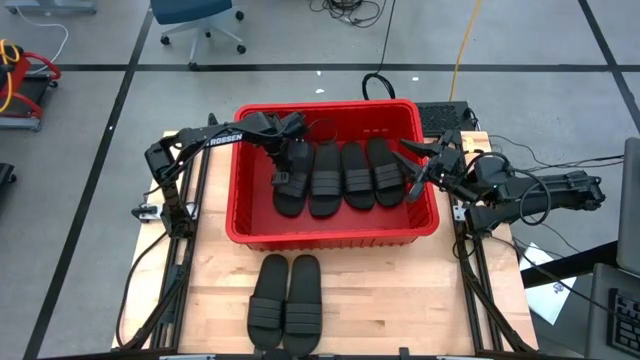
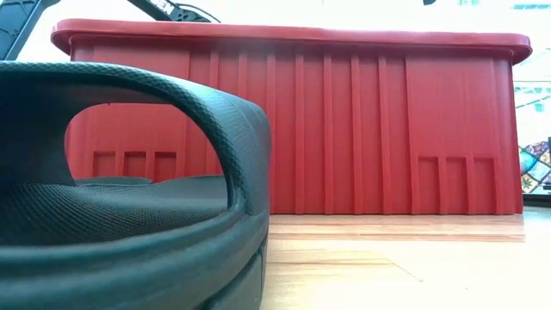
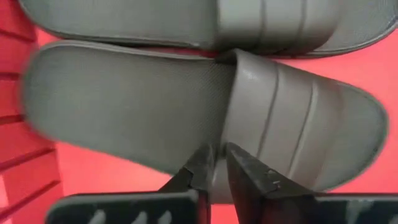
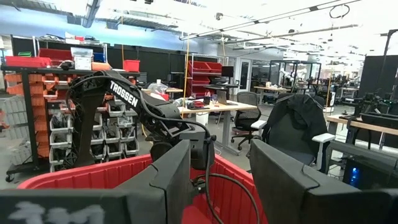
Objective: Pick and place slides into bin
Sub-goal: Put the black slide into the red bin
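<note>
The red bin (image 1: 330, 238) stands mid-table, and its near wall fills the low view (image 2: 344, 129). Three black slides (image 1: 357, 175) lie side by side on its floor. A fourth slide (image 1: 292, 190) lies at the bin's left, and my left gripper (image 1: 283, 172) reaches down into the bin and is shut on it (image 3: 155, 106). Two more slides (image 1: 286, 300) lie side by side on the table in front of the bin; one looms close in the low view (image 2: 129, 215). My right gripper (image 1: 415, 172) is open and empty at the bin's right rim (image 4: 221, 180). My left gripper pinches the leftmost slide at its long side edge, where the ribbed strap meets the sole (image 3: 219, 163), between its two fingertips (image 3: 249, 177). The fingers come from above, pointing down, at the slide's left side. The slide lies about level over the bin's floor (image 3: 124, 180).
The bin's left wall (image 3: 18, 155) is close beside the held slide, and another slide (image 3: 186, 18) lies right against its other side. Bare wooden tabletop (image 1: 400, 300) lies to the right of the two front slides. Cables and arm frames run along both table sides.
</note>
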